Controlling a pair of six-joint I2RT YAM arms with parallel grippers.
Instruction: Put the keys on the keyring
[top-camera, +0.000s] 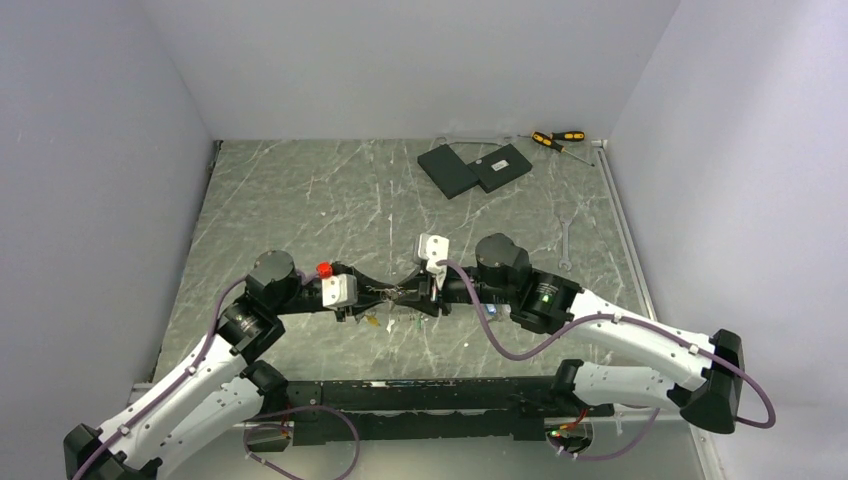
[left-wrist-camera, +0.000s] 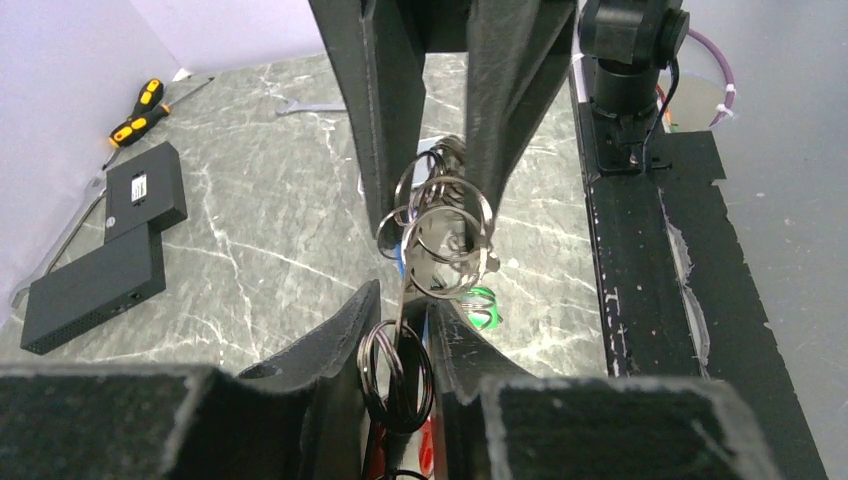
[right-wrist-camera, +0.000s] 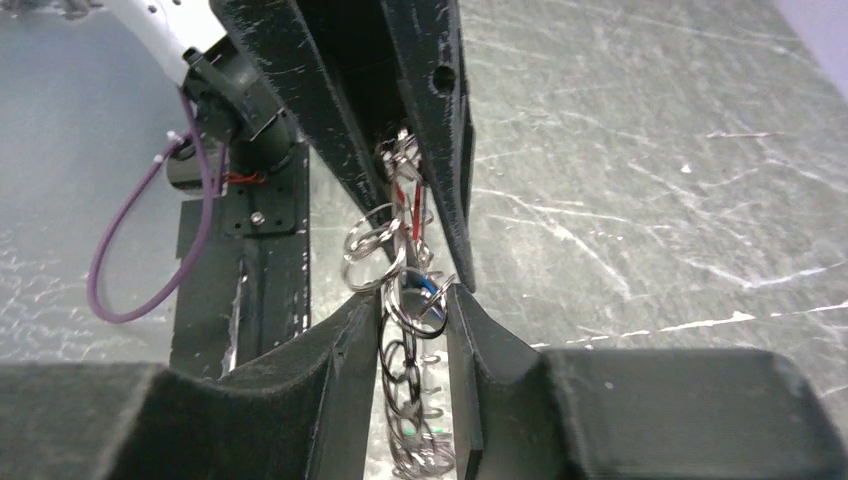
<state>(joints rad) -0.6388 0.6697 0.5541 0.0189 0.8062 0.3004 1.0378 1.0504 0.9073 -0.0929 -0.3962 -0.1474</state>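
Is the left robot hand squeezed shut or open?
Shut on the keyring. In the left wrist view, the left gripper has both fingers pressed against the metal rings, with a small gap showing.

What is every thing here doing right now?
Keyring: lifted, held.
Left tool: shut on keyring.
Right tool: around keyring, grip unclear.
Screwdrivers: lying flat, untouched.
Black boxes: lying flat, side by side.
Wrench: lying flat.
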